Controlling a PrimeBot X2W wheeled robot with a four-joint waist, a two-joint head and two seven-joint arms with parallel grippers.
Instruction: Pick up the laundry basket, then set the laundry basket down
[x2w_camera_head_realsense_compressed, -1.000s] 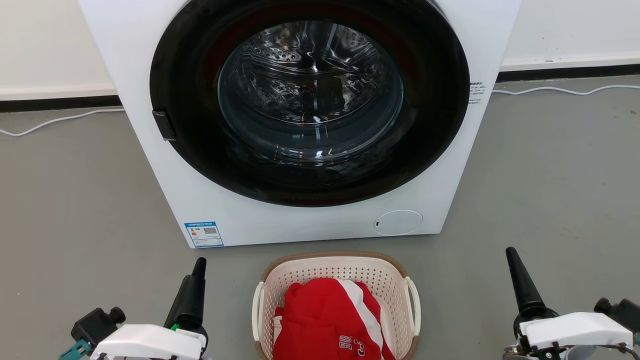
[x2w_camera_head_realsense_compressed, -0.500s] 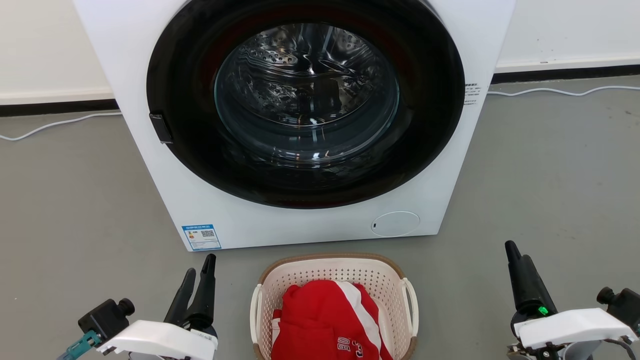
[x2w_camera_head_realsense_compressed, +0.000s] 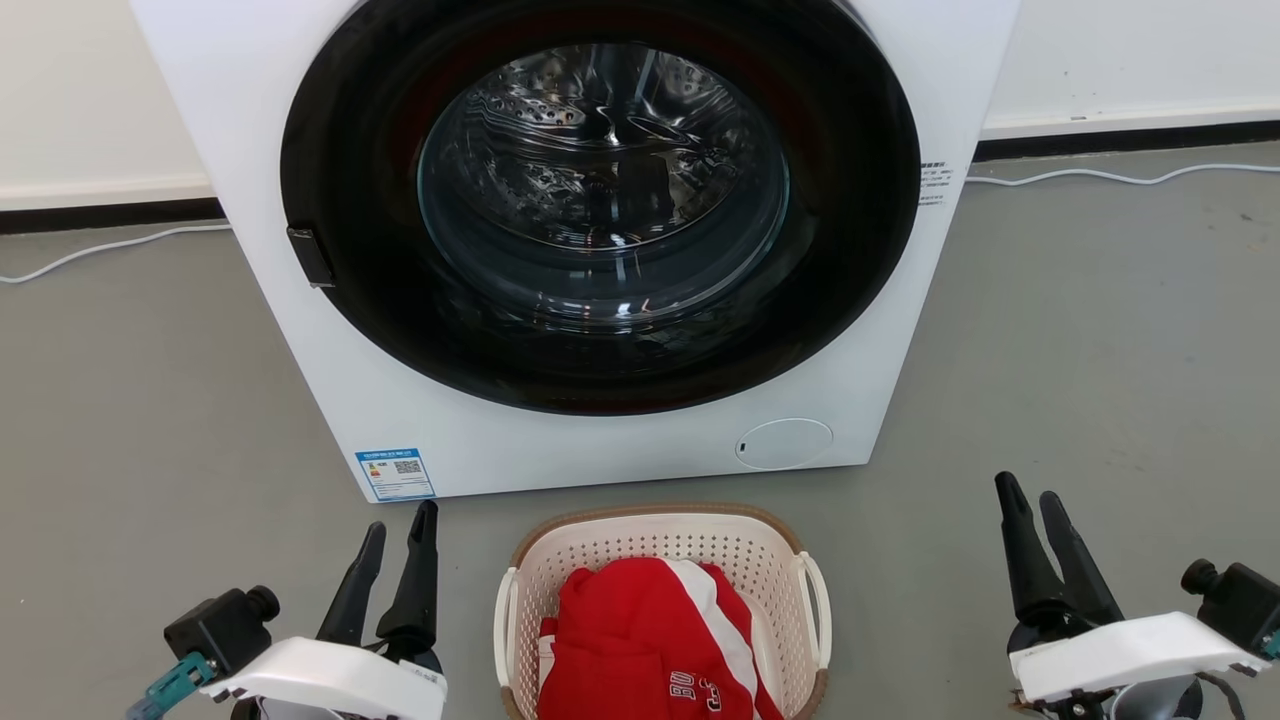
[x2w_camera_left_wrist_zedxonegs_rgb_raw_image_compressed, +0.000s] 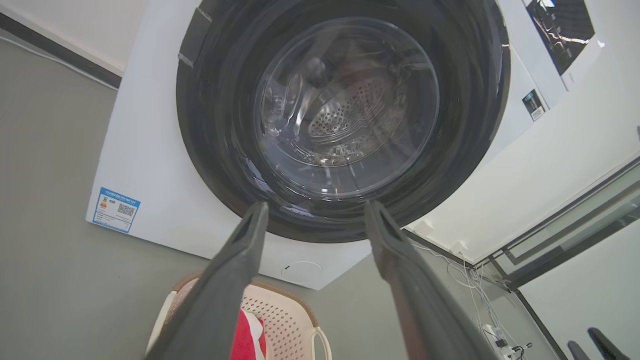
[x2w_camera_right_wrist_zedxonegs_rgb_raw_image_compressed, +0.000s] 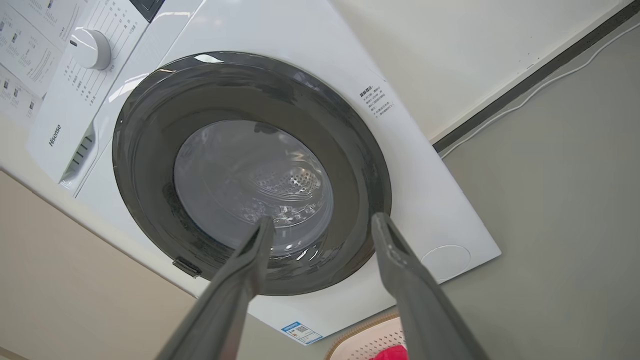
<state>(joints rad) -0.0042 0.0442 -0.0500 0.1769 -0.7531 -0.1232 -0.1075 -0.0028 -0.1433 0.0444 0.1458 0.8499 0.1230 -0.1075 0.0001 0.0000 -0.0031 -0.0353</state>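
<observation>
The laundry basket (x2w_camera_head_realsense_compressed: 622, 546), cream-white and perforated with a brown rim and white loop handles, stands on the grey floor just in front of the washer. A red and white garment (x2w_camera_head_realsense_compressed: 640, 640) fills it. My left gripper (x2w_camera_head_realsense_compressed: 400, 520) hangs open to the basket's left, a short way from its handle, with nothing between the fingers. Further off on the basket's other side, my right gripper (x2w_camera_head_realsense_compressed: 1025, 490) is open and empty too. In the left wrist view the basket (x2w_camera_left_wrist_zedxonegs_rgb_raw_image_compressed: 280, 310) lies below the open left gripper (x2w_camera_left_wrist_zedxonegs_rgb_raw_image_compressed: 316, 205). The right wrist view catches the basket's edge (x2w_camera_right_wrist_zedxonegs_rgb_raw_image_compressed: 367, 342) beneath the open right gripper (x2w_camera_right_wrist_zedxonegs_rgb_raw_image_compressed: 324, 218).
A white front-loading washer (x2w_camera_head_realsense_compressed: 600, 455) with a dark round door (x2w_camera_head_realsense_compressed: 600, 200) stands close behind the basket. White cables (x2w_camera_head_realsense_compressed: 100, 250) run along the wall's base on both sides. Grey floor (x2w_camera_head_realsense_compressed: 1100, 380) spreads left and right of the washer.
Both wrists have rolled, so each gripper now shows two spread fingers instead of one. The left gripper has edged toward the basket. The head view has shifted slightly; the basket stays put.
</observation>
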